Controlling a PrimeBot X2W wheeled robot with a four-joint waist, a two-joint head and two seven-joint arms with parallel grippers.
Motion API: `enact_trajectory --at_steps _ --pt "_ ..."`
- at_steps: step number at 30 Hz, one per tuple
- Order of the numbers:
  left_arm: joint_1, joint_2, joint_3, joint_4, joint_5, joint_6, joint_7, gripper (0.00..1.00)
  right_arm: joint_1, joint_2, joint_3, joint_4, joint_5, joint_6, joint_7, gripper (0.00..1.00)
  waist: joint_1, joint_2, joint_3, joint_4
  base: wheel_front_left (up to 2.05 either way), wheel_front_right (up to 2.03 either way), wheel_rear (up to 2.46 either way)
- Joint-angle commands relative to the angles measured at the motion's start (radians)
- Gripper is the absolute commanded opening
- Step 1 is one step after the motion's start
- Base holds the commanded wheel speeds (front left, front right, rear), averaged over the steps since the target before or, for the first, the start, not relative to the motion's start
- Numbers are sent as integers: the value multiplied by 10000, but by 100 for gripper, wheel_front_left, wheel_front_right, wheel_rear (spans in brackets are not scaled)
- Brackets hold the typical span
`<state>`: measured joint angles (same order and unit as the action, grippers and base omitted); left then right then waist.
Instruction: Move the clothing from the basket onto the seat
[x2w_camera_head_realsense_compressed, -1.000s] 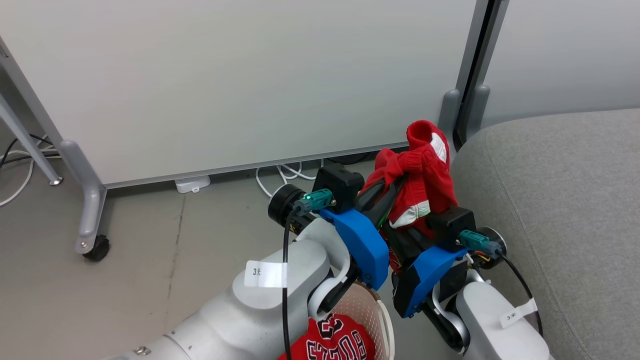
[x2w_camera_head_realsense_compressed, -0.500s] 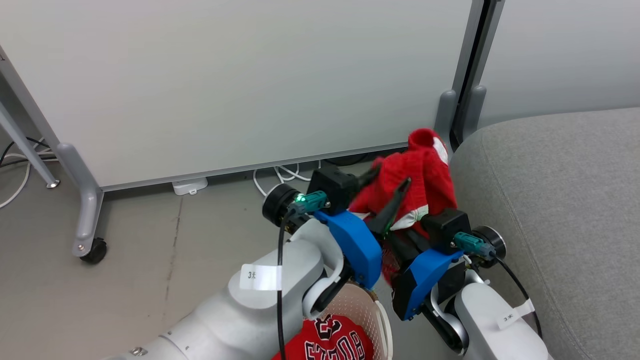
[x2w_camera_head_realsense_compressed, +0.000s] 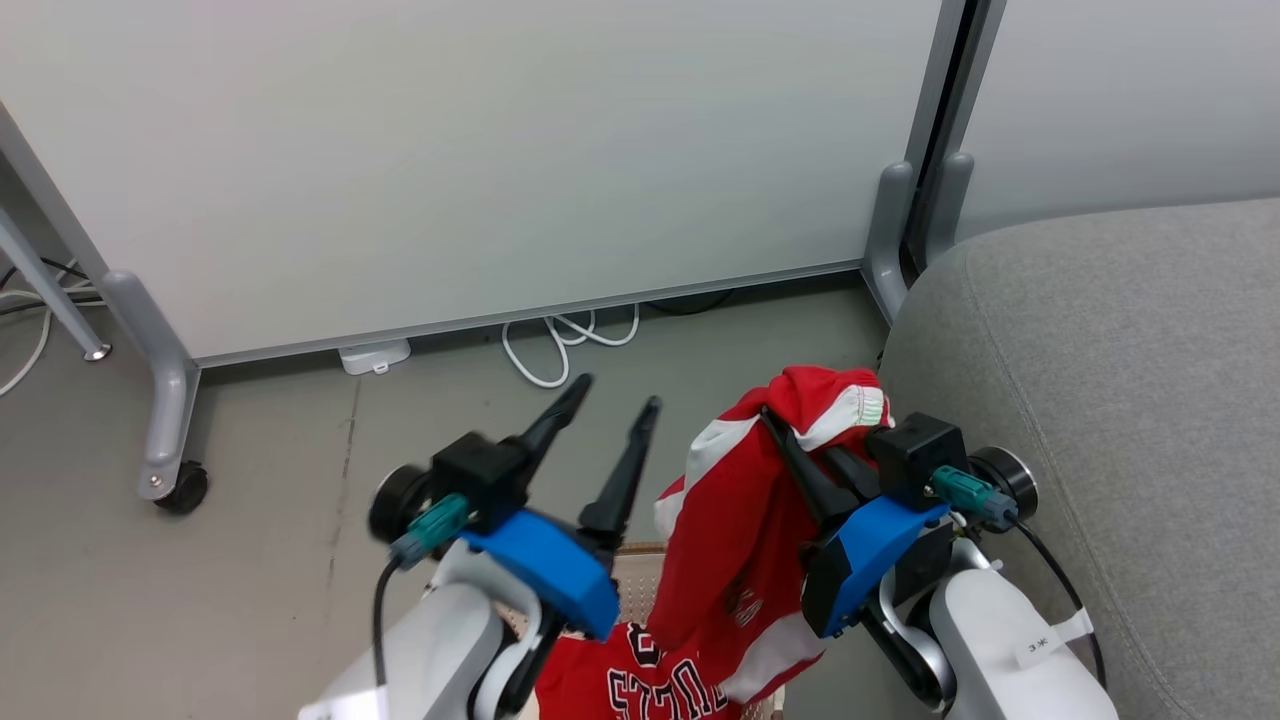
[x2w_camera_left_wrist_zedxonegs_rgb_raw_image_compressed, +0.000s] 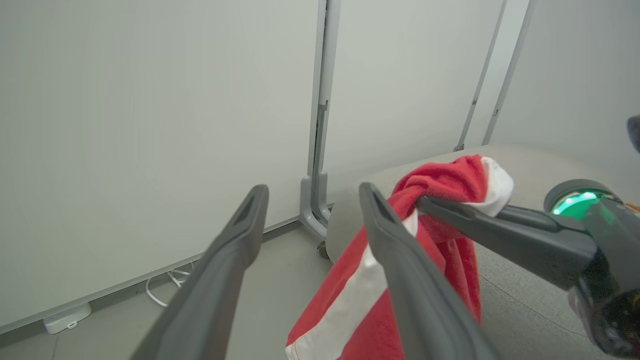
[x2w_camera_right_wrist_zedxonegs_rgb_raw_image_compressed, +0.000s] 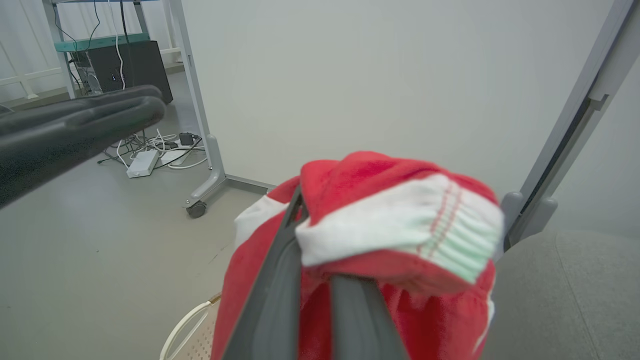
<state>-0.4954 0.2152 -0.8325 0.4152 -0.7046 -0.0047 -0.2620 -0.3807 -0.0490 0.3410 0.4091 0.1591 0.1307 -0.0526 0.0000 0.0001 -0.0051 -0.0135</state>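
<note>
Right gripper (x2w_camera_head_realsense_compressed: 792, 447) is up high, jaws clamped tight on the red cloth of the shorts with white side stripes (x2w_camera_head_realsense_compressed: 735, 520). The shorts hang down in a long drape, off the floor, right above the cream-white perforated plastic basket (x2w_camera_right_wrist_zedxonegs_rgb_raw_image_compressed: 181, 331). Just beside them, to the right, is the rounded edge of the large light-grey fabric sofa seat (x2w_camera_head_realsense_compressed: 1100, 350), and the shorts are not on it. The left gripper (x2w_camera_head_realsense_compressed: 615, 392) is raised alongside, jaws spread wide with nothing between them, clear of the cloth. Down in the basket lies the red jersey with black-and-white lettering (x2w_camera_head_realsense_compressed: 625, 685), with the shorts' lower hem hanging close over it; whether they touch, I cannot tell.
</note>
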Motion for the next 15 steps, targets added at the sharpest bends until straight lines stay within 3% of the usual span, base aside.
enact_trajectory --at_steps 1,15 --pt "444 54 457 -209 281 91 -38 100 116 -26 -70 -130 -89 1 53 0 0 -1 32 -2 0 0 0" --pt "3221 -230 3291 -1158 2629 -753 -37 100 405 -26 -322 -745 -191 1 289 0 0 -1 170 -63 0 0 0"
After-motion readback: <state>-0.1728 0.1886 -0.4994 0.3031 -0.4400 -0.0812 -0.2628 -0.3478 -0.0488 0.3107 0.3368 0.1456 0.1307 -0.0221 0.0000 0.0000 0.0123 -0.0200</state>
